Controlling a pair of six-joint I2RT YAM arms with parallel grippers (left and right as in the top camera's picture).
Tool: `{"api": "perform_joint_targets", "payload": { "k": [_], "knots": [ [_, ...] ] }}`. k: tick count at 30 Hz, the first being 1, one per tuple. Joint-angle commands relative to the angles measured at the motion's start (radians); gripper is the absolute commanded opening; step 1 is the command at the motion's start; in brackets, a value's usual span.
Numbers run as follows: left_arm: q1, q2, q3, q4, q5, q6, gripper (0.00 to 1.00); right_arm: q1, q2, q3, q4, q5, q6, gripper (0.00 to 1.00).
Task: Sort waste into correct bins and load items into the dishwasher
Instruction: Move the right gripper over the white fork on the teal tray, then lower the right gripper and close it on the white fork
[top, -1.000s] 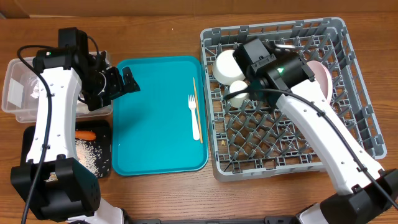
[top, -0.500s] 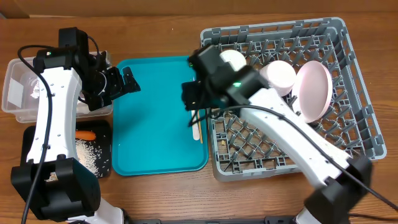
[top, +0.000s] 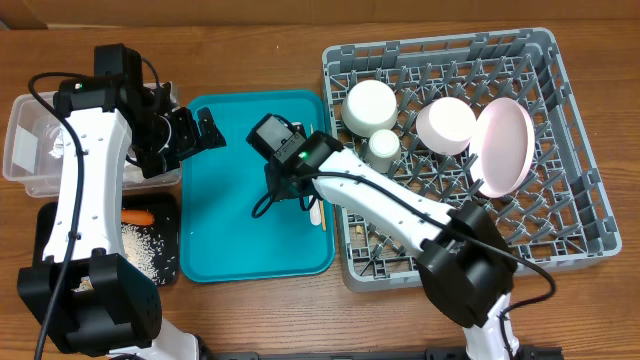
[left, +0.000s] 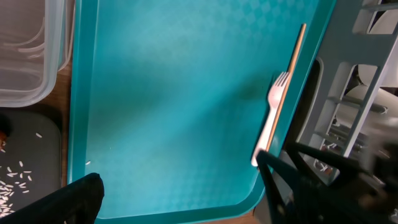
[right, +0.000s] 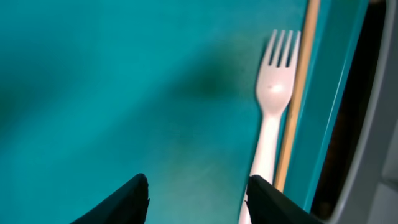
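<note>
Over tray (top: 240, 235) | we hover right gripper (right: 198, 186), jaws apart and empty, aimed to straddle fork (right: 272, 93) just ahead-right, beside chopstick (right: 303, 62) | left gripper (top: 205, 128) wide, empty, parked aside to leave room.

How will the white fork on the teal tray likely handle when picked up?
The fork looks like thin plastic, so probably light and slightly bendy. Lying flat on the smooth tray beside the chopstick, it may slide or nudge that.

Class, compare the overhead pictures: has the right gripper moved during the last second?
Yes. The right gripper has swung left, from above the grey dish rack to above the teal tray, near its right edge.
</note>
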Motion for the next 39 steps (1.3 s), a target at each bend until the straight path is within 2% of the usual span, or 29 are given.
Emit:
{"api": "perform_joint_targets", "payload": {
  "k": [1, 14, 16, 19, 21, 30, 34, 39],
  "knots": [
    [-0.001, -0.015, 0.024, 0.001, 0.013, -0.019, 1.0, 0.001, 0.039, -0.001, 0.011, 0.08, 0.032, 0.52],
    [-0.001, -0.015, 0.024, 0.001, 0.014, -0.019, 1.0, 0.0, 0.136, -0.002, 0.027, 0.099, 0.064, 0.51],
    [-0.001, -0.015, 0.024, 0.001, 0.013, -0.019, 1.0, 0.0, 0.136, -0.002, 0.027, 0.085, 0.064, 0.47],
    [-0.001, -0.015, 0.024, 0.001, 0.014, -0.019, 1.0, 0.0, 0.137, -0.002, 0.025, 0.064, 0.064, 0.32],
    [-0.001, -0.015, 0.024, 0.001, 0.014, -0.019, 1.0, 0.0, 0.137, -0.002, 0.018, 0.058, 0.07, 0.28],
    [-0.001, -0.015, 0.024, 0.001, 0.013, -0.019, 1.0, 0.0, 0.139, -0.002, 0.001, 0.059, 0.097, 0.29],
    [-0.001, -0.015, 0.024, 0.001, 0.014, -0.019, 1.0, 0.0, 0.135, 0.01, -0.004, 0.06, 0.066, 0.29],
    [-0.001, -0.015, 0.024, 0.001, 0.013, -0.019, 1.0, 0.0, 0.099, 0.029, -0.011, 0.061, 0.058, 0.33]
  ]
}}
